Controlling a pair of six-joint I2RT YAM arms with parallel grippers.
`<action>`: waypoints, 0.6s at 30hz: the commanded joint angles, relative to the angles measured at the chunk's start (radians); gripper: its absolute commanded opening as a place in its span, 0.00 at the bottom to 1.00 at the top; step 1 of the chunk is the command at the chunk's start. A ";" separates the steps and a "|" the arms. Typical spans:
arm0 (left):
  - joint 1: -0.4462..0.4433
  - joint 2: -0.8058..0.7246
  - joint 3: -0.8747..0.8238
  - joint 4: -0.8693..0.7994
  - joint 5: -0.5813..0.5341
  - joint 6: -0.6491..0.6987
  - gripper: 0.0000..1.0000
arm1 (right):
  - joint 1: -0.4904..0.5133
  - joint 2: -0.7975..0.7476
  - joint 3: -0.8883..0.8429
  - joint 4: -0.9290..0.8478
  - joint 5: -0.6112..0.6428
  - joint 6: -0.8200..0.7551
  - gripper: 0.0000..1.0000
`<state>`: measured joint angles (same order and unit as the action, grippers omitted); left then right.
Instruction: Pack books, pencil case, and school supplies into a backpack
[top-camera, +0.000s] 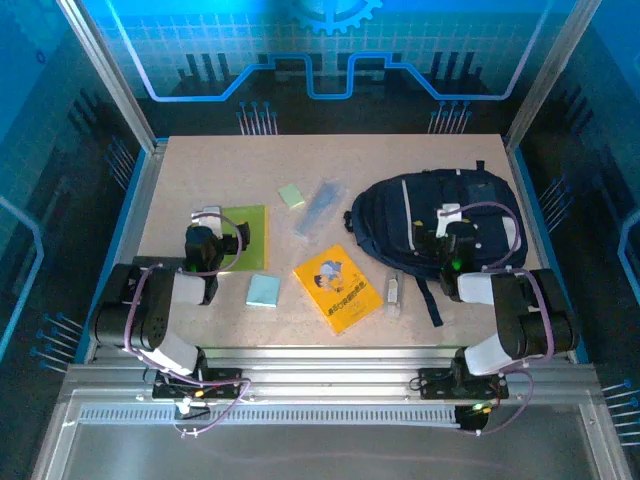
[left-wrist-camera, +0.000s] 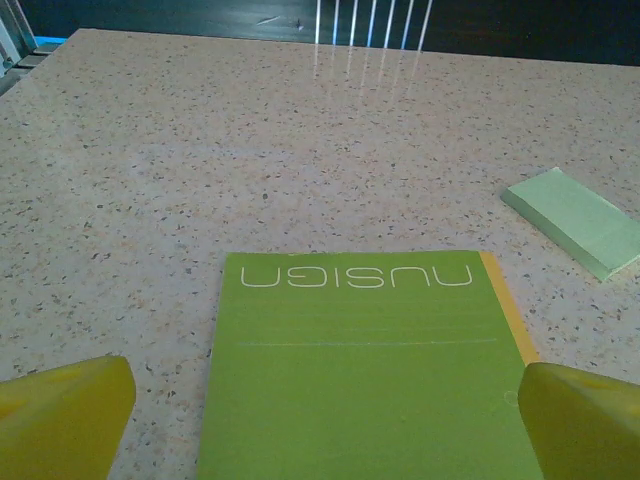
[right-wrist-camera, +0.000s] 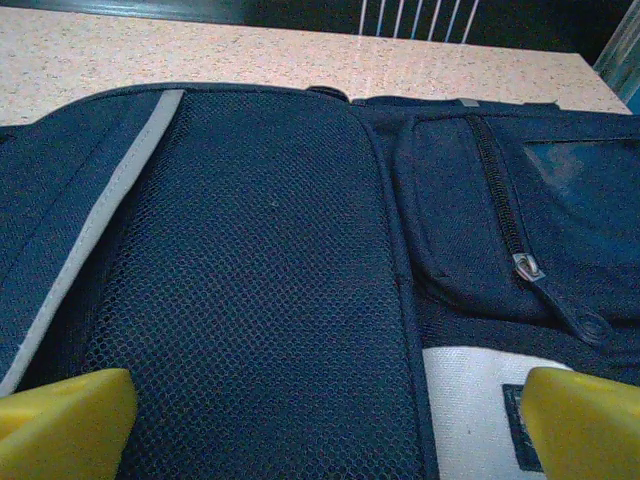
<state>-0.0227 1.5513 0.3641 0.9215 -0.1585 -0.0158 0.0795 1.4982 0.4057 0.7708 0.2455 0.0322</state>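
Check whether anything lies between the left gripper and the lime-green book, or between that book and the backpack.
Nothing visible separates the open left gripper from the lime-green book beneath it. Between book and backpack lies the pencil case; a lifted carry should clear it.

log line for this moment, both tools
left tool: open, over lime-green book | right tool: open, over backpack | orange book, pencil case: unpacked on table

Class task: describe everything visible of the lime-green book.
The lime-green book is thin, with a plain cover, thin white lettering NUSIGN, a fine line and an orange-yellow strip along one edge. It lies closed and flat on the speckled table, left of centre. The open left gripper hovers over it; contact cannot be told.
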 joint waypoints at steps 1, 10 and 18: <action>0.004 0.000 0.018 0.001 0.020 0.018 0.99 | 0.003 0.002 0.008 0.013 -0.037 -0.002 1.00; 0.003 0.002 0.018 0.001 0.022 0.016 0.99 | 0.002 0.002 0.009 0.013 -0.037 -0.002 1.00; 0.004 0.000 0.019 0.000 0.024 0.016 0.99 | -0.007 0.001 0.012 0.007 -0.060 0.000 1.00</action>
<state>-0.0227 1.5513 0.3641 0.9215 -0.1585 -0.0158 0.0765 1.4982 0.4057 0.7704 0.2249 0.0322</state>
